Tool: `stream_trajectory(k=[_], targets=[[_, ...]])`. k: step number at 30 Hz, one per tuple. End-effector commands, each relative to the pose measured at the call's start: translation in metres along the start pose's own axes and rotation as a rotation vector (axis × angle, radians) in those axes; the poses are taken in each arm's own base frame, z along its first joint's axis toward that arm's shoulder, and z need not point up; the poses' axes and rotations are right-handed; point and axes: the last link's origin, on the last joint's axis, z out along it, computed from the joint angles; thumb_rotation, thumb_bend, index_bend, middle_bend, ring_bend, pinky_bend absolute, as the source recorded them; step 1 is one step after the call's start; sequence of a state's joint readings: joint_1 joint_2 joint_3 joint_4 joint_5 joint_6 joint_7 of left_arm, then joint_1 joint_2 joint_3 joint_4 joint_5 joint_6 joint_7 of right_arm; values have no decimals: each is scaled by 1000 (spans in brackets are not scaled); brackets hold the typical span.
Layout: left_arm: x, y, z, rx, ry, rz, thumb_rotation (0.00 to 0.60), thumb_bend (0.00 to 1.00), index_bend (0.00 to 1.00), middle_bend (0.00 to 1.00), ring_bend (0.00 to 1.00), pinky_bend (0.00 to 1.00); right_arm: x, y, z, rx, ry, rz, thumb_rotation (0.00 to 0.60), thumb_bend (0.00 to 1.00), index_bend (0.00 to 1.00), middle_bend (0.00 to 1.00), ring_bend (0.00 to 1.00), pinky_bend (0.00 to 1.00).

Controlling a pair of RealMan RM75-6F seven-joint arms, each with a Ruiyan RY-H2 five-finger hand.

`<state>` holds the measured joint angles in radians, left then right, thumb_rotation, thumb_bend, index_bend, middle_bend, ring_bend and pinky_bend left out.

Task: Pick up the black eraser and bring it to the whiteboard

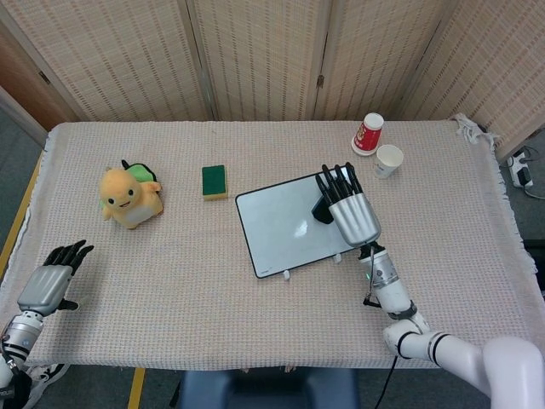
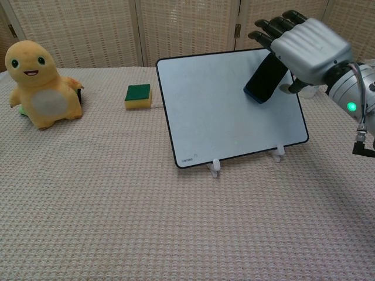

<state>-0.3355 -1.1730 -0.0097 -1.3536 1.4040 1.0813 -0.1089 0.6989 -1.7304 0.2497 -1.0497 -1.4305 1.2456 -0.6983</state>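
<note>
The whiteboard (image 2: pixel 222 108) (image 1: pixel 285 223) stands tilted on small white feet at the table's middle. My right hand (image 2: pixel 307 50) (image 1: pixel 351 211) holds the black eraser (image 2: pixel 265 79) (image 1: pixel 322 210) against the board's upper right part, fingers stretched over its top. The eraser lies slanted on the white surface. My left hand (image 1: pixel 53 283) hovers over the table's near left corner with fingers apart and nothing in it; the chest view does not show it.
A yellow plush toy (image 2: pixel 38 82) (image 1: pixel 128 196) sits at the left. A green and yellow sponge (image 2: pixel 138 95) (image 1: pixel 214 181) lies left of the board. A red cup (image 1: pixel 369 133) and a white cup (image 1: pixel 388 160) stand behind the board at the right.
</note>
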Motion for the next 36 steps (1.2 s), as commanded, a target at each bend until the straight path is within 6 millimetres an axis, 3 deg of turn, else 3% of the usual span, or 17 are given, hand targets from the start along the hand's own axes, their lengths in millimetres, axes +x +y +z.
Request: stream_trajectory(k=[1, 4, 12, 17, 22, 25, 29, 36], targets=[[0, 0, -1, -2, 5, 1, 600, 250, 0, 0, 0, 0, 5, 8, -14, 1, 1, 25, 600, 253, 0, 0, 12, 0], [1, 1, -2, -2, 12, 2, 600, 250, 0, 0, 0, 0, 14, 18, -41, -16, -31, 119, 600, 254, 0, 0, 3, 0], [2, 7, -10, -15, 53, 35, 600, 251, 0, 0, 0, 0, 48, 73, -147, -125, -280, 340, 600, 254, 0, 0, 0, 0], [2, 21, -21, -30, 108, 88, 600, 250, 0, 0, 0, 0, 35, 105, -207, -249, -365, 419, 600, 254, 0, 0, 0, 0], [1, 28, -35, 4, 176, 114, 600, 250, 0, 0, 0, 0, 28, 120, -258, -332, -386, 460, 600, 253, 0, 0, 0, 0], [3, 35, -46, 2, 224, 118, 600, 250, 0, 0, 0, 0, 38, 119, -279, -327, -325, 446, 600, 254, 0, 0, 0, 0], [3, 41, -56, -10, 256, 137, 600, 251, 0, 0, 0, 0, 50, 114, -293, -294, -245, 403, 600, 253, 0, 0, 0, 0], [-1, 42, -60, -8, 246, 160, 600, 250, 0, 0, 0, 0, 50, 110, -295, -250, -260, 418, 600, 253, 0, 0, 0, 0]])
